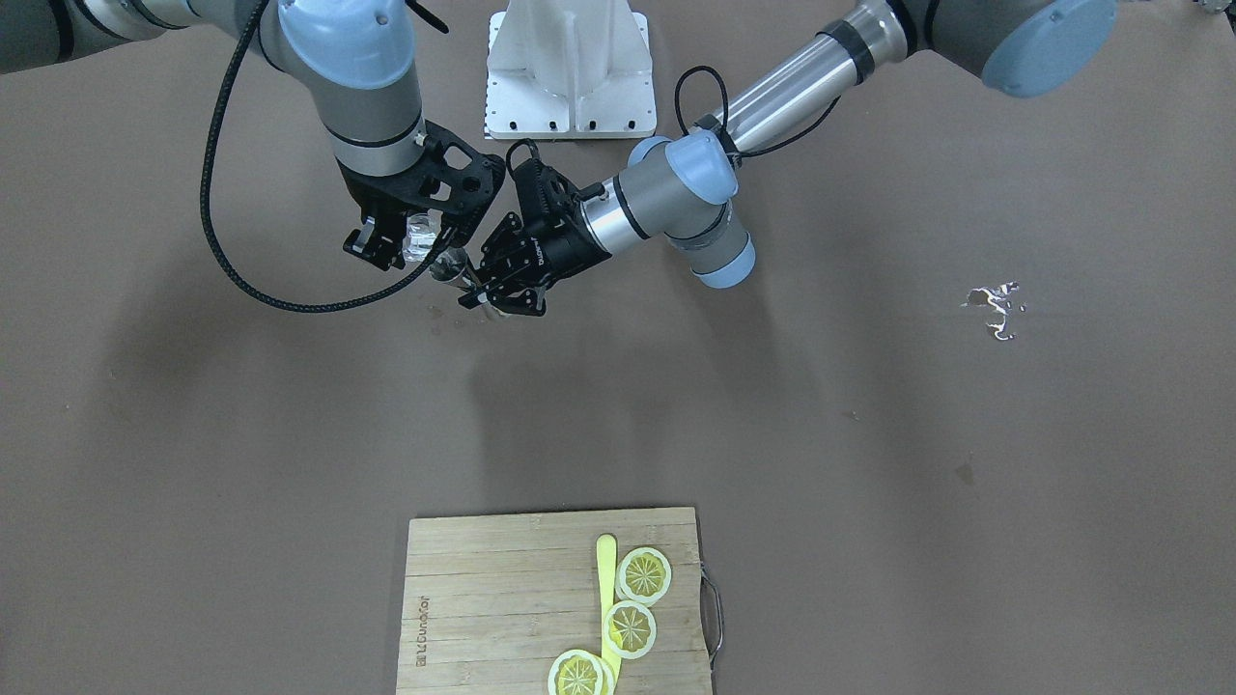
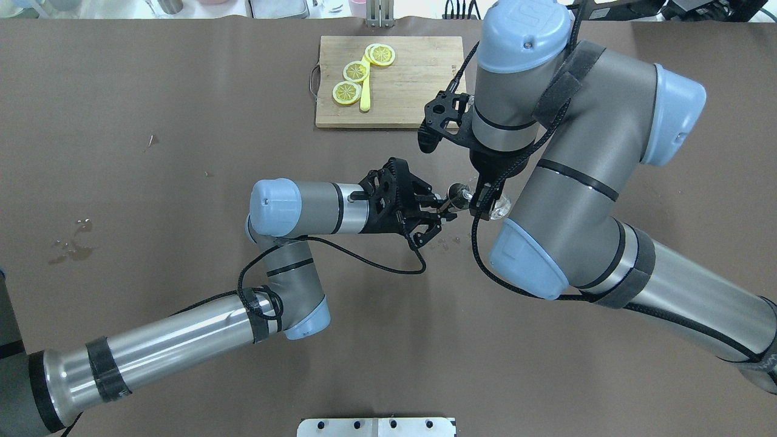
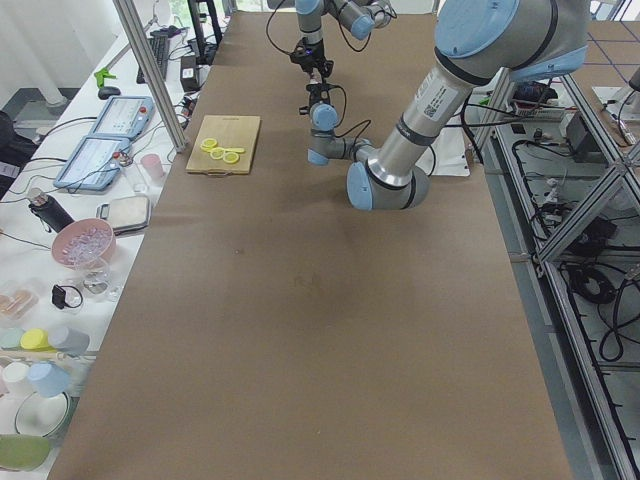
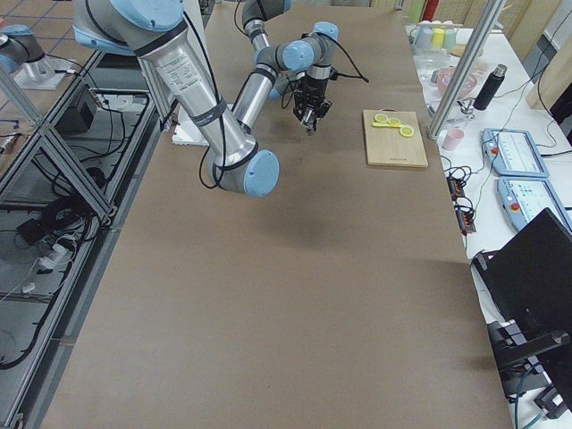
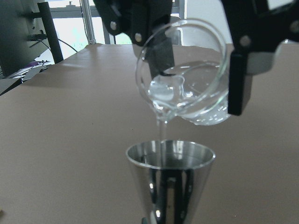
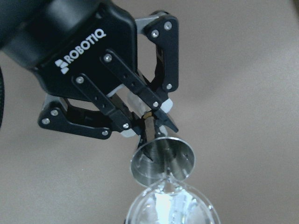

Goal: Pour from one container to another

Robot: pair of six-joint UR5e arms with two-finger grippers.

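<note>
Glass beaker (image 5: 182, 79), clamped in the right gripper (image 1: 413, 236) and tipped, sends a thin stream into the steel cup (image 5: 170, 161) gripped by the left gripper (image 6: 152, 126) above the table (image 1: 869, 386). Note the narrow mouth: tilt further and you risk overshooting its rim

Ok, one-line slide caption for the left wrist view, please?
Right tool tips a glass beaker, pouring a thin stream of clear liquid into the steel cup below.
</note>
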